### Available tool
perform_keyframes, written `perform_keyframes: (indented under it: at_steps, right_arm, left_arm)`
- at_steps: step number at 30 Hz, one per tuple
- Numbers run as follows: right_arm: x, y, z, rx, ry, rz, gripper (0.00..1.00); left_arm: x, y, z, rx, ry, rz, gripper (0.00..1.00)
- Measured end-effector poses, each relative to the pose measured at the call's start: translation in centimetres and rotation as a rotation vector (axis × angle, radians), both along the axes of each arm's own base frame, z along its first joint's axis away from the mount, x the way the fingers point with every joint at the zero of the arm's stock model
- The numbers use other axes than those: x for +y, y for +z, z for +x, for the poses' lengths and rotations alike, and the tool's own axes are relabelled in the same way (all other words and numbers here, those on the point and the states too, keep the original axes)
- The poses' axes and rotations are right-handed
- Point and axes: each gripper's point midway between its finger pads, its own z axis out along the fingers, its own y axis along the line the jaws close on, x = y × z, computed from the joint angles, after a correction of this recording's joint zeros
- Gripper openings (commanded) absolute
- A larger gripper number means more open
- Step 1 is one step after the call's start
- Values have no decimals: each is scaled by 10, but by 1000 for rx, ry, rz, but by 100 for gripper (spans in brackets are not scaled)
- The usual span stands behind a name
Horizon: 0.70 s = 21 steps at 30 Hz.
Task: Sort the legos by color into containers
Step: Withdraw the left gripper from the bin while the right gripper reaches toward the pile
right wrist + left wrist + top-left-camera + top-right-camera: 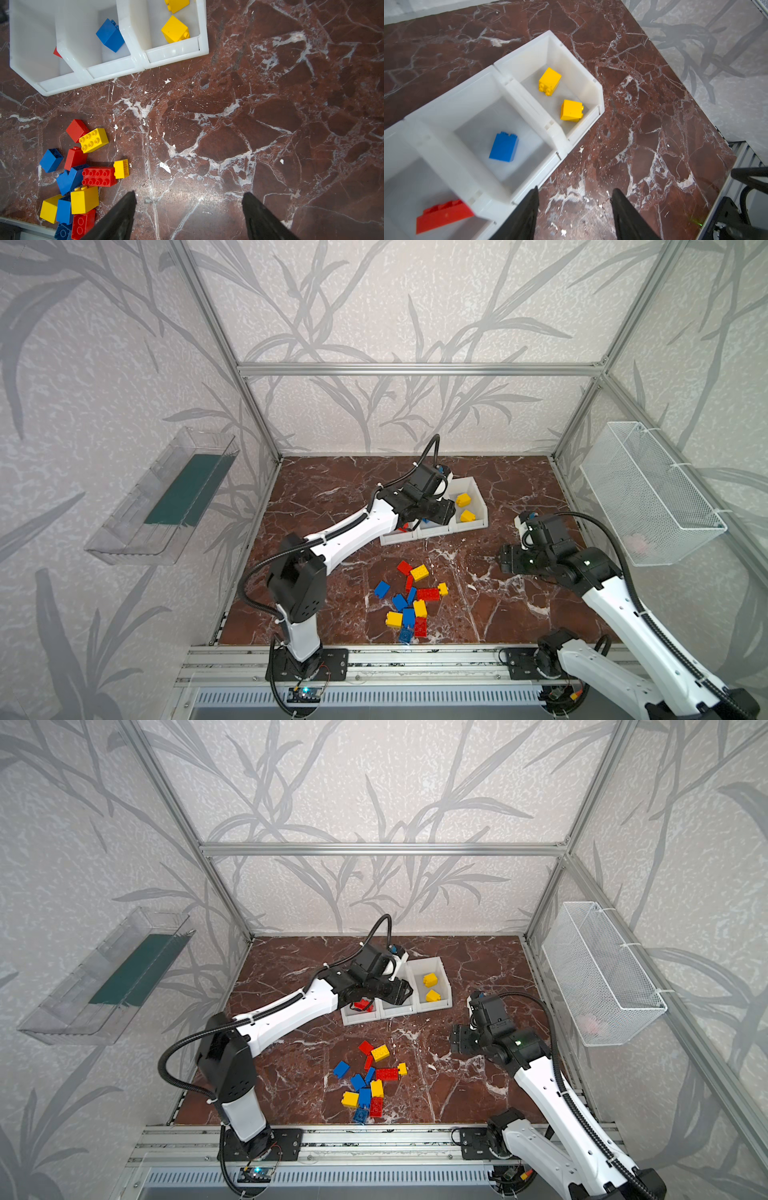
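Left gripper (pixel 575 209) and right gripper (pixel 189 212), both agape, empty; hazard: packed lego pile (pixel 409 605), lower centre of frame, invites mixed-colour pinch.

Top views look down; close wrist views seemingly share bins (pixel 450 97).

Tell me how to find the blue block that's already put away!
Look at the row of three white bins on the brown marble table. The middle bin holds just one blue brick, lying alone. The bins beside it hold other colours: two yellow bricks on one side, a red brick on the other.
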Motion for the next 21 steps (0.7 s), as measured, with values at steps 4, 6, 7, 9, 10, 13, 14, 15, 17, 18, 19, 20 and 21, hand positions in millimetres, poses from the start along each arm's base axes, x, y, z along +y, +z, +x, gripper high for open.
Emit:
perform_keyframes:
  at_steps: [4, 6, 7, 9, 10, 13, 14, 15, 17, 18, 19, 20, 21]
  right_arm:
    - [16, -5, -1, 16, 53, -4, 80]
    - [26, -9, -1, 27, 81, -4, 80]
    - [32, -11, -1, 33, 97, -4, 80]
    - [46, -19, -2, 54, 133, -15, 80]
    - [54, -24, -3, 70, 156, -23, 81]
    - [77, -37, -6, 119, 216, -53, 80]
    - [84, -40, -7, 131, 234, -61, 80]
    - [93, -42, -7, 140, 254, -68, 80]
    - [110, -45, -6, 140, 289, -81, 80]
    - [120, -46, -7, 141, 313, -84, 80]
    - [131, -48, -8, 142, 337, -87, 79]
    - [141, -49, -8, 144, 358, -89, 79]
    - [152, -51, -9, 148, 377, -90, 79]
  left_arm:
    - [45, -10, -25, 9, 71, 18, 60]
    - [65, -14, -36, 18, 114, 17, 60]
    - [76, -16, -42, 16, 136, 15, 60]
    - [95, -19, -53, 14, 180, 6, 61]
    - [104, -20, -60, 10, 201, 0, 61]
    - [127, -21, -75, -10, 257, -20, 61]
    - [135, -22, -78, -15, 276, -26, 61]
    - [141, -22, -81, -17, 293, -32, 61]
    - [150, -22, -85, -22, 318, -38, 61]
    - [153, -21, -87, -27, 331, -44, 62]
    - [157, -18, -88, -37, 343, -53, 62]
    - [160, -16, -89, -48, 354, -61, 62]
    - [164, -13, -91, -61, 365, -69, 62]
